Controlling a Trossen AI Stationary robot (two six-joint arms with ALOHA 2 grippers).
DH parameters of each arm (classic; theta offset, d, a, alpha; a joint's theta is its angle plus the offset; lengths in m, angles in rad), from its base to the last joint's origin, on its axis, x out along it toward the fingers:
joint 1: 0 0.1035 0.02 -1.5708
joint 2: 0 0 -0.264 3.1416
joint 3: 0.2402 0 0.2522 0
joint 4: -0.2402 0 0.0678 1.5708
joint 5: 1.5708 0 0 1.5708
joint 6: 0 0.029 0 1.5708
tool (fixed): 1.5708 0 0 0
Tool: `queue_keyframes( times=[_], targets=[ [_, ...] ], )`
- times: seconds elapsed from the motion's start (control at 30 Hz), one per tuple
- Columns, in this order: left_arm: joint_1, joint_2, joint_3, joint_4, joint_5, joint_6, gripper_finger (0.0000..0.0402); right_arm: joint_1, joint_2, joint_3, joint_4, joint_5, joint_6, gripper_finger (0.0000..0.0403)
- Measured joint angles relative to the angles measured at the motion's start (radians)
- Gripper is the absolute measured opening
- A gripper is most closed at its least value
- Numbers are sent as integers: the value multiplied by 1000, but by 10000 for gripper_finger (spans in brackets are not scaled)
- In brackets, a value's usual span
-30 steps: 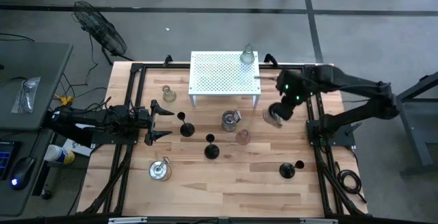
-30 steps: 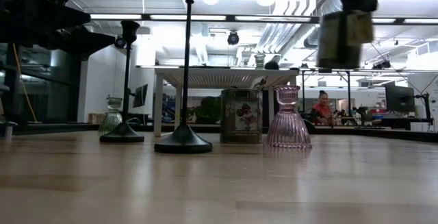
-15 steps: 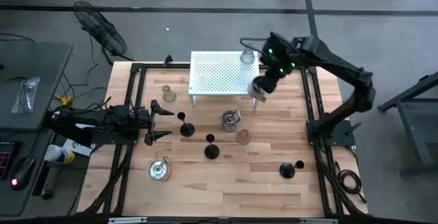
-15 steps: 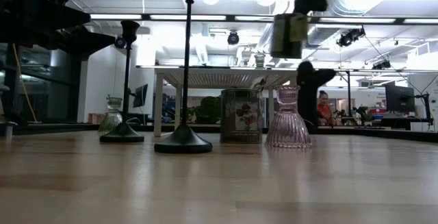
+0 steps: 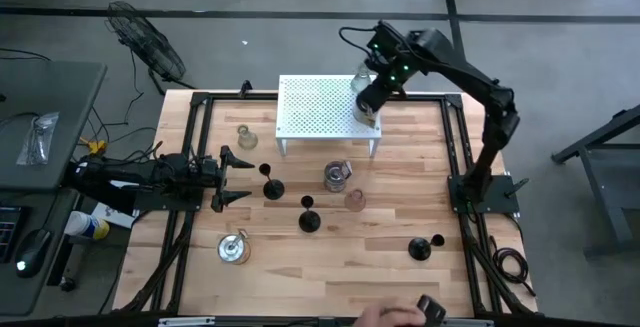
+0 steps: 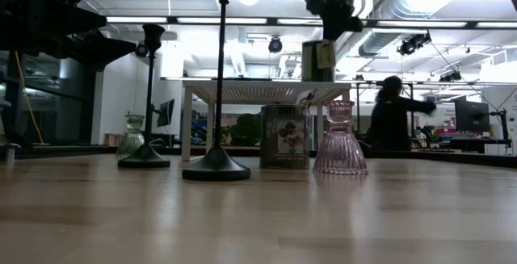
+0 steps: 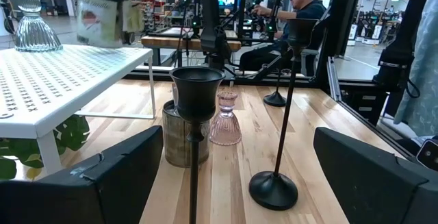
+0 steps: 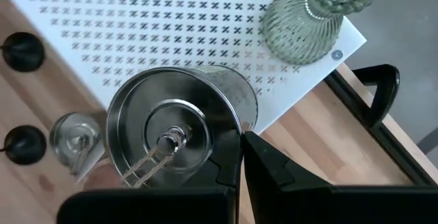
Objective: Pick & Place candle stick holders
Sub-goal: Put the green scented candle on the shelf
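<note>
The right tool (image 5: 371,105) is closed on the rim of a silvery cylindrical holder (image 5: 366,110), holding it above the white perforated rack (image 5: 320,107), over the rack's right edge near the far side of the table (image 5: 330,267). A ribbed clear-glass holder (image 5: 361,81) stands on the rack's far right corner, just beside the held one. Below the rack's front edge, toward the middle of the table, stand another silvery holder (image 5: 337,175) and a pinkish holder (image 5: 355,200), near each other. Two black stemmed holders (image 5: 272,188) stand left of them, and a third (image 5: 419,249) stands near the table's right edge. A small glass holder (image 5: 246,138) sits left of the rack and a silvery metal one (image 5: 234,249) near the front left. The left tool (image 5: 232,177) waits wide open and empty at the table's left edge.
</note>
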Motion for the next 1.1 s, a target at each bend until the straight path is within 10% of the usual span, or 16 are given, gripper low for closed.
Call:
queue_keyframes(
  times=[1.1],
  targets=[
    [0,0,0,0,0,0,372,-77,53,1,101,-10,-18,4]
  ],
)
